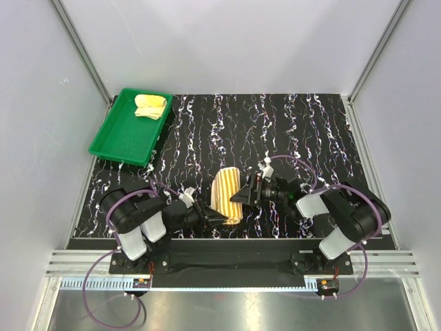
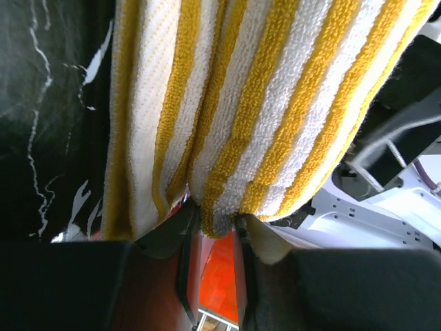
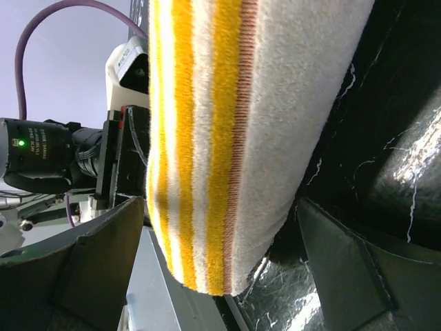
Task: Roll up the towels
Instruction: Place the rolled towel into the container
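- Towels: two in view, both bundled.
- Pale yellow towel [image 1: 150,106]: rolled, lying in the far corner of the green tray [image 1: 110,141], well apart from both arms. Looks finished.
- Striped towel [image 1: 227,195]: on the black marbled mat [image 1: 296,131], near the front edge, between the two grippers. Reads as a thick roll with stripes running along its length. Pale back on the outer flank in the right wrist view [image 3: 289,124].
- Left gripper [image 1: 219,219]: nearly closed, pinching a fold at the near end of the striped towel. Wrist view confirms cloth nipped between the jaws [image 2: 217,224].
- Right gripper [image 1: 239,197]: spread wide, one finger on either side of the roll [image 3: 220,238], holding nothing. Cannot tell whether a pad brushes the cloth.
- Progress, as a judgement: one of two fully done, second rolled or very close to it.
- Remaining, as a judgement: settle the striped roll, let go on the left, maybe place it in the tray beside the yellow one.
- Risk: roll loosening once the pinch opens.
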`<state>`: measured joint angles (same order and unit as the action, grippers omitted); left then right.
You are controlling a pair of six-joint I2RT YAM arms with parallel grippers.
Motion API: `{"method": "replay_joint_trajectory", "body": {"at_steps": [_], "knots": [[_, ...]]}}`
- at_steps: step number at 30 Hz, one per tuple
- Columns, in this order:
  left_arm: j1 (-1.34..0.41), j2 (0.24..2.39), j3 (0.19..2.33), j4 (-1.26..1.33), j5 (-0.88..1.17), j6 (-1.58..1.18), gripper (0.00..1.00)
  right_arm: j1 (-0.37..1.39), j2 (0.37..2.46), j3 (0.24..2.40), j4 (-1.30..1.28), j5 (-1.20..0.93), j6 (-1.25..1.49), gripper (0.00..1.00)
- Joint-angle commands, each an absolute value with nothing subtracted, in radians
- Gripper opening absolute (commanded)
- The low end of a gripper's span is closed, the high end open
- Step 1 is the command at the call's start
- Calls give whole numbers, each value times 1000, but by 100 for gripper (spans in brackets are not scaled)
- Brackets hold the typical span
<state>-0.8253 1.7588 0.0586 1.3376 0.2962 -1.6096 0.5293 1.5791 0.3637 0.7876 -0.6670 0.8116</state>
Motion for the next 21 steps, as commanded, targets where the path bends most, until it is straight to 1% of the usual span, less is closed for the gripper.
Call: {"method": "replay_joint_trajectory", "body": {"at_steps": [1, 3, 9, 14, 16, 17, 19, 20, 21], "knots": [[-811, 1755, -144, 1666, 291, -1621, 0, 535, 1650, 364, 958, -689, 831, 100], [-811, 1756, -150, 1666, 296, -1621, 0, 535, 1719, 373, 1015, -713, 857, 100], [-802, 1761, -153, 1666, 308, -1626, 0, 535, 1903, 410, 1314, -778, 974, 100], [-795, 1763, -152, 1667, 319, -1626, 0, 538, 1994, 439, 1413, -814, 1026, 99], [-792, 1764, -153, 1666, 322, -1620, 0, 545, 2006, 448, 1420, -828, 1026, 97], [-792, 1767, -152, 1666, 322, -1618, 0, 555, 2008, 457, 1424, -836, 1029, 89], [-788, 1773, -149, 1666, 331, -1609, 0, 569, 2010, 468, 1399, -847, 1023, 79], [-787, 1778, -146, 1666, 337, -1606, 0, 586, 2006, 480, 1385, -847, 1011, 62], [-787, 1789, -141, 1666, 345, -1598, 0, 594, 2000, 486, 1343, -847, 1002, 56]]}}
